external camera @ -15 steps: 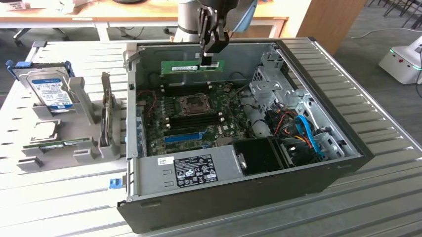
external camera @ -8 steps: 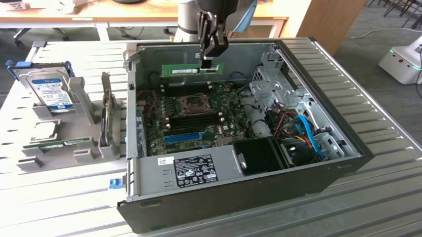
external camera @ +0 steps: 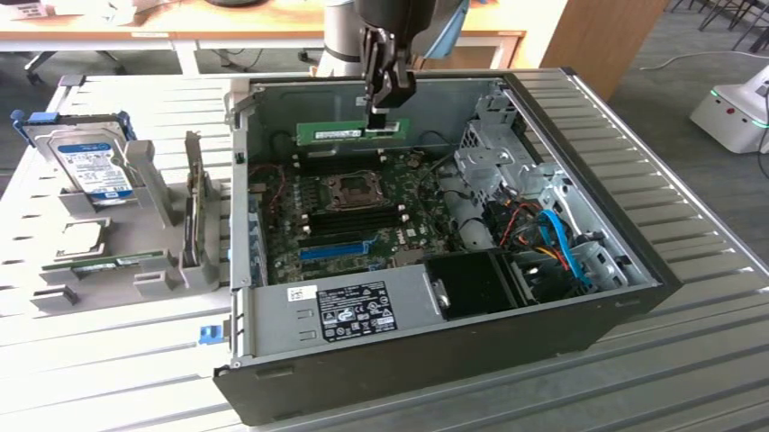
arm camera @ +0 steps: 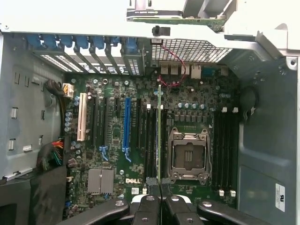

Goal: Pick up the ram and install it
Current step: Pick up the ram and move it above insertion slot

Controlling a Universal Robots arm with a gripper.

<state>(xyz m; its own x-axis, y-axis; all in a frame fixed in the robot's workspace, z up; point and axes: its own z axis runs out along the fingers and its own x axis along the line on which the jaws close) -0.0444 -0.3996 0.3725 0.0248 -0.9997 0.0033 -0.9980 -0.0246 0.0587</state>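
Exterior view. Reaching down from the top edge with the arm (external camera: 382, 36) near-vertical, over the open case (external camera: 505, 355). Pinching the ram (external camera: 330, 133) by its upper edge in the gripper (external camera: 382, 121), fingers pressed together on it. Holding it level and lengthwise across the case, above the board (external camera: 409, 225) and well clear of the far wall; cannot tell whether touching a slot. Leaving the socket (external camera: 357, 188) uncovered just beyond the ram. Crowding the case's right side: a metal cage (external camera: 493, 148) and blue and orange cables (external camera: 559, 243). Standing at the exterior view's left: a grey rack (external camera: 150, 279) carrying a hard drive (external camera: 96, 166) and a second ram (external camera: 117, 264). Resting everything on a ribbed metal table (external camera: 108, 369). Showing wooden desks (external camera: 240, 18) behind, and a white machine (external camera: 733, 108) on carpet at the exterior view's right.

Wrist view. Looking straight down past the black fingers (arm camera: 151, 199) of the gripper (arm camera: 160, 185), clamped on the ram (arm camera: 159, 136). Showing it edge-on as a thin green line. Hanging it along the black memory slots (arm camera: 149, 136), between the blue slot (arm camera: 127, 126) and the socket (arm camera: 189, 154), just beside the socket.
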